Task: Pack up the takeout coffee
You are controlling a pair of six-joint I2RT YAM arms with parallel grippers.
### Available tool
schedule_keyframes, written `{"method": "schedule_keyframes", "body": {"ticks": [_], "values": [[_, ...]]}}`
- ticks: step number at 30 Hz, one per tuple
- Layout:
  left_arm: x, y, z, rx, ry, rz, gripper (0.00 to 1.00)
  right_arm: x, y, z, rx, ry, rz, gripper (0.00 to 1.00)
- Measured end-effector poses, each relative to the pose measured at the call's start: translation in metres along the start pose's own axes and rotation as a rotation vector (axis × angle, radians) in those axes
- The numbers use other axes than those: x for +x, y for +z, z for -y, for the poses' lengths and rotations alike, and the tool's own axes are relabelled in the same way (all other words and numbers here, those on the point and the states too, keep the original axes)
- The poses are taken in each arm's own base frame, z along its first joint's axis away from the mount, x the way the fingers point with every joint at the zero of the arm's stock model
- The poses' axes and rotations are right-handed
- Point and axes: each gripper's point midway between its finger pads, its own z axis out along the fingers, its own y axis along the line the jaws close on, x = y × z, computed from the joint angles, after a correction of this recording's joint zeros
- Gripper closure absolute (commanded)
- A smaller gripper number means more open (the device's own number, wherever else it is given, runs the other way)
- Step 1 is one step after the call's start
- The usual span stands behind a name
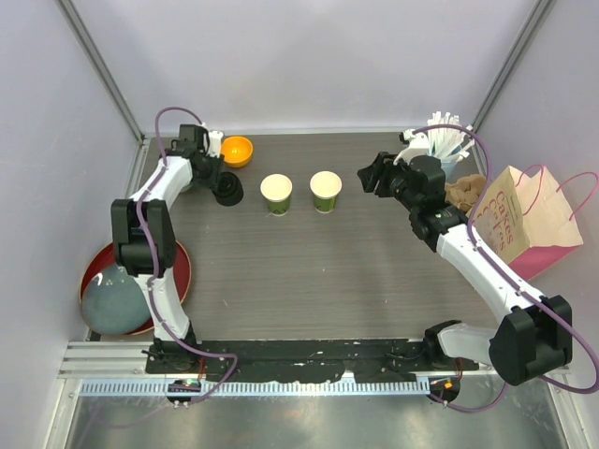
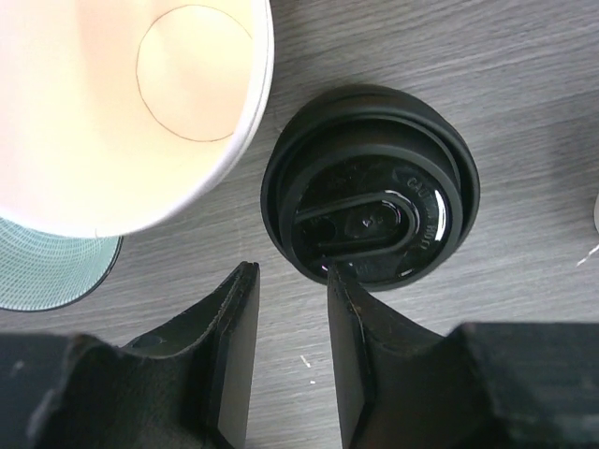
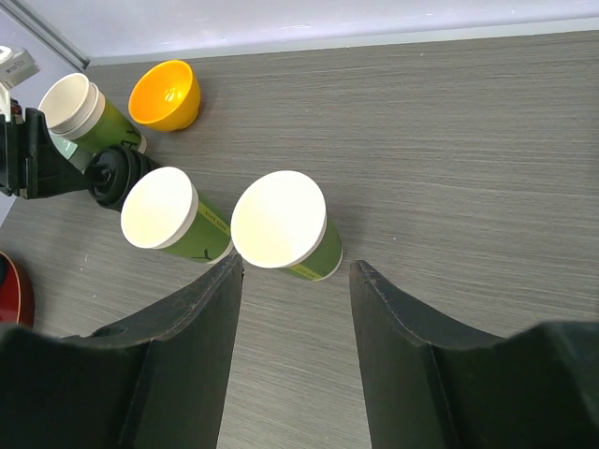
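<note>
Two takeout cups stand upright and lidless on the grey wood-grain table (image 1: 309,281). The nearer green cup (image 3: 279,220) sits ahead of and below the right gripper (image 3: 298,265), framed between its two dark fingers but not touched. The second green cup (image 3: 159,208) is close to the first one's left. The right gripper's jaws are about half open with nothing between them. The left gripper (image 2: 291,273) hangs low over the table with its jaws parted by a narrow gap and nothing in it. A stack of glossy black plastic lids stands just beyond its right fingertip; whether the two touch is unclear. A third cup (image 2: 122,94), white inside, stands ahead and to the left of that gripper, and an orange bowl (image 3: 166,94) lies beyond it. The cups look empty, so probably very light, thin-walled, easy to tip or crush; a gentle squeeze across the middle of the wall seems safest. Each lid looks stiff, shallow and slippery, and is best pinched across its raised outer rim.
</note>
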Motion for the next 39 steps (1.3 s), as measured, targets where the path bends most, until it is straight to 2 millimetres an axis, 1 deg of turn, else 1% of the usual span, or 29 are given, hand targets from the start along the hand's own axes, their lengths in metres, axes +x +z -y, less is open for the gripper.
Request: {"method": "schedule_keyframes", "body": {"ticks": [6,13,19,27,34,37,38,39], "values": [[0.003,0.01,-0.002,-0.016,-0.023,-0.009,0.63,0.0,0.0,0.0,0.0,0.0,0.0,0.45],[-0.004,0.011,-0.003,-0.017,-0.032,0.008,0.62,0.001,0.0,0.0,0.001,0.0,-0.003,0.45],[-0.008,0.011,0.001,-0.002,-0.056,0.021,0.62,0.002,0.0,0.0,0.002,0.0,-0.006,0.45],[-0.018,0.013,-0.001,-0.014,-0.093,0.061,0.64,0.002,0.0,0.0,0.001,0.0,-0.007,0.45],[-0.016,0.023,-0.002,-0.015,-0.096,0.048,0.66,0.002,0.0,0.0,0.0,-0.001,-0.008,0.45],[-0.014,0.026,-0.001,-0.012,-0.097,0.039,0.73,0.002,0.0,0.0,0.001,-0.001,-0.009,0.45],[-0.013,0.027,-0.001,-0.012,-0.096,0.038,0.82,0.003,0.0,-0.001,-0.001,-0.002,-0.009,0.45],[-0.013,0.027,-0.001,-0.011,-0.097,0.036,0.85,0.003,0.0,-0.001,-0.001,-0.001,-0.01,0.45]]}}
